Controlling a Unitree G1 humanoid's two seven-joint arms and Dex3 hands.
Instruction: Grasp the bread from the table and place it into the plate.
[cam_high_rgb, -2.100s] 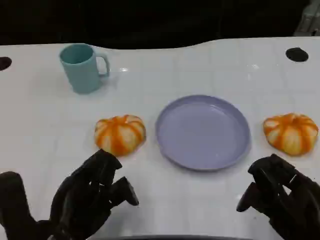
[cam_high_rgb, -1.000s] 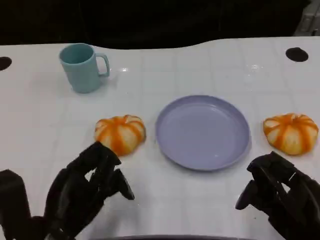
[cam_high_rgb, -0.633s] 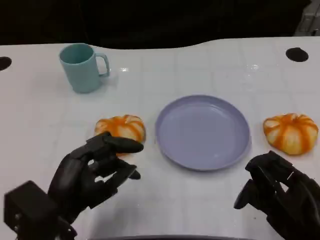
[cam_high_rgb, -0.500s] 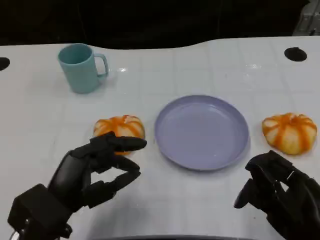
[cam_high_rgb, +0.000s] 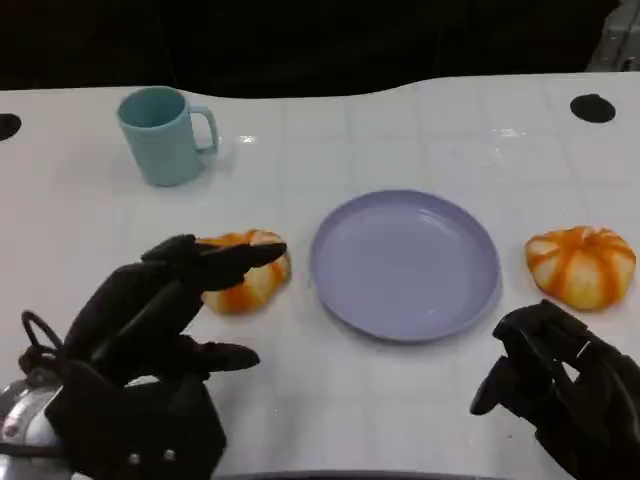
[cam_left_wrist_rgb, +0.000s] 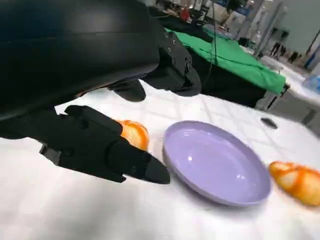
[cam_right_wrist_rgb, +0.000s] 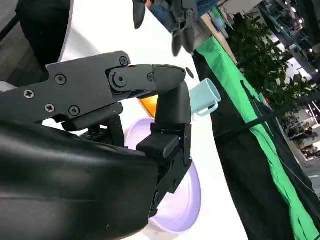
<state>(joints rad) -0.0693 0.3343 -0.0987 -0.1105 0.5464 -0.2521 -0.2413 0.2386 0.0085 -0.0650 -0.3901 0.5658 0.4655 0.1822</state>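
We look down on a white table (cam_high_rgb: 420, 420). Our left hand (cam_high_rgb: 165, 300) is open, its fingers spread, reaching over the near side of an orange striped bread roll (cam_high_rgb: 245, 275). The roll sits on the table just left of the lilac plate (cam_high_rgb: 405, 262), close to its rim but, as far as we can tell, not touching it. We hold nothing yet.

Our right hand (cam_high_rgb: 560, 385) hovers low at the near right with fingers curled in on nothing. A second bread roll (cam_high_rgb: 580, 262) lies beyond it, just right of the plate.

The main risk, we judge, is nudging the left roll against the plate rim if our fingers close from the near side only, or squashing the soft bread. A low carry could also clip the rim and shift the plate.

A teal mug (cam_high_rgb: 162, 133) stands well behind the roll, out of the way. Open table lies on the near side of the plate and behind it. The dark far edge is well off.
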